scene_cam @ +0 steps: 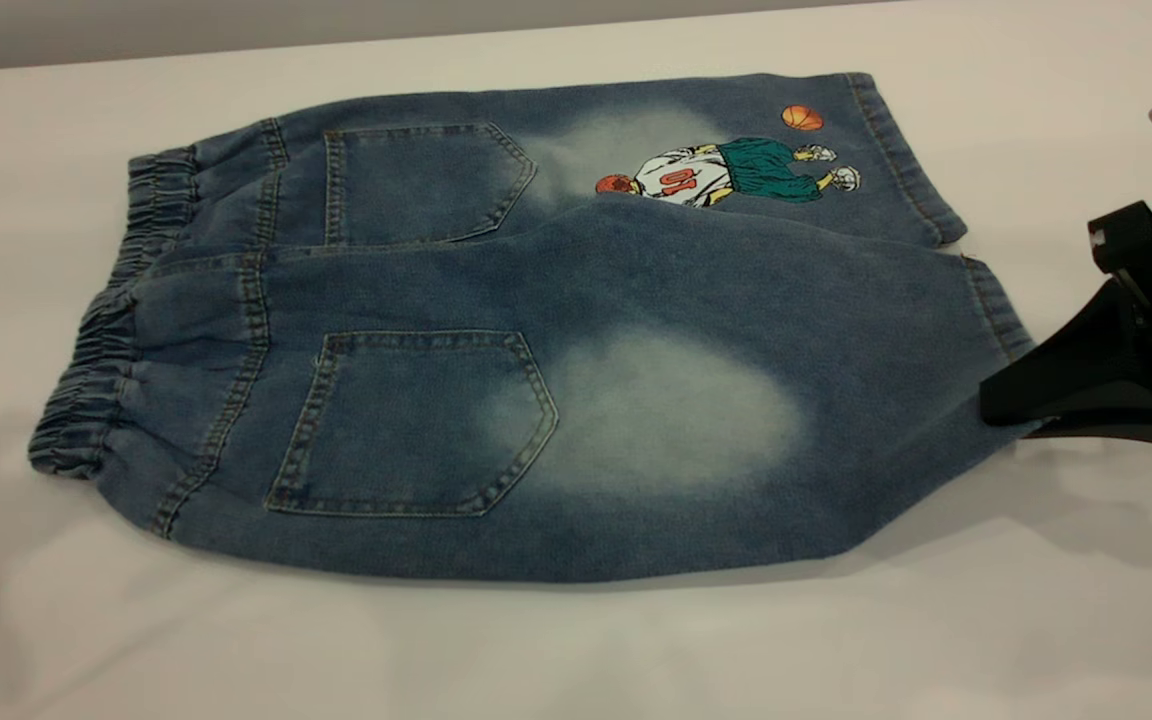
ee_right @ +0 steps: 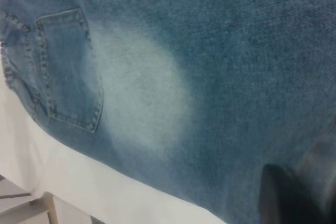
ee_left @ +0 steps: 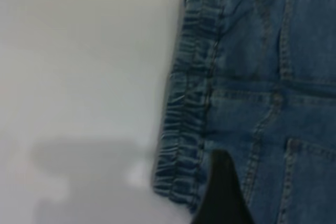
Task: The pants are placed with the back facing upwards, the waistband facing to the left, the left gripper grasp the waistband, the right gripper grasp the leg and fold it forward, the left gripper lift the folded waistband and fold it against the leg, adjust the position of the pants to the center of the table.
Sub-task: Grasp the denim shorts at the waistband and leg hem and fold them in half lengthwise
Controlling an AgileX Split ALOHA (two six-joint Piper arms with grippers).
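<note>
Pants (scene_cam: 536, 330), short blue denim with two patch pockets, laid flat, back side up, on plain white table (scene_cam: 576, 650). Ruched elastic waistband (scene_cam: 111, 330) seen at left end. Leg (scene_cam: 686, 420) with pale oval patch nearest camera; leg with cartoon basketball-player print (scene_cam: 736, 170) lies behind it. Black right gripper (scene_cam: 1011, 400) positioned at hem of near leg, touching denim; jaw state cannot be told. Left gripper (ee_left: 223, 198) seen only as one dark finger above waistband; jaw state cannot be told.

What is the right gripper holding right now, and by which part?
The right gripper appears shut on the hem end of the leg of the pants. The left gripper hovers by the waistband, holding nothing.
</note>
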